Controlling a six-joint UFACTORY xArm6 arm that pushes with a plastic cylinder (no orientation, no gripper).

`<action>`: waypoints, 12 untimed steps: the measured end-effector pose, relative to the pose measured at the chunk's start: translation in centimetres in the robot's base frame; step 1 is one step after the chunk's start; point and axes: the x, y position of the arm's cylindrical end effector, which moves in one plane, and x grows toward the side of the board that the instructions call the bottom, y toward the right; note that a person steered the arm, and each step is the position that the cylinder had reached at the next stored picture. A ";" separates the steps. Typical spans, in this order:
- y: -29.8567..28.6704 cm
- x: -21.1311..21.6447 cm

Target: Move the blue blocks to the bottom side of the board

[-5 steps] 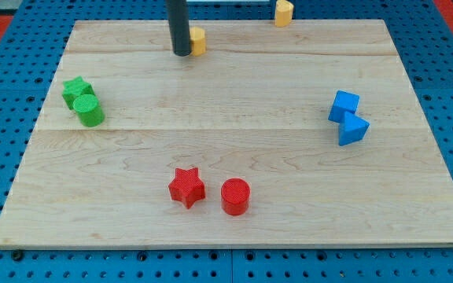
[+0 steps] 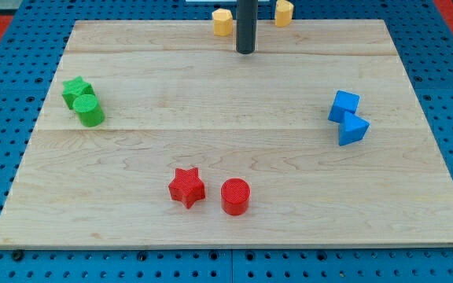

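**Tip at top edge, blue blocks not yet engaged**

My tip (image 2: pixel 245 52) stands near the view's top edge of the board (image 2: pixel 226 228), between two yellow blocks (image 2: pixel 222 22) (image 2: pixel 284 12), touching nothing. I carry no jaws, so I hold nothing; the rod only pushes.

The blue cube (image 2: pixel 344 105) and blue wedge-like block (image 2: pixel 353 129) sit touching one another at the view's right, about mid-height, well apart from my tip.

Judgement: I should come round to the top side of the cube and push straight toward the view's bottom, centred on the pair, lest the slanted wedge slip sideways.

The blocks look like ribbed plastic; the board is smooth pale wood with grain running across. The red star (image 2: pixel 186 187) and red cylinder (image 2: pixel 235 196) lie well left of that path.
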 end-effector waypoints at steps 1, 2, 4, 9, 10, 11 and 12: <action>0.0 0.0; -0.3 0.0; 9.3 2.3; 15.5 17.4; 15.9 16.6; 17.4 19.5; 16.1 16.9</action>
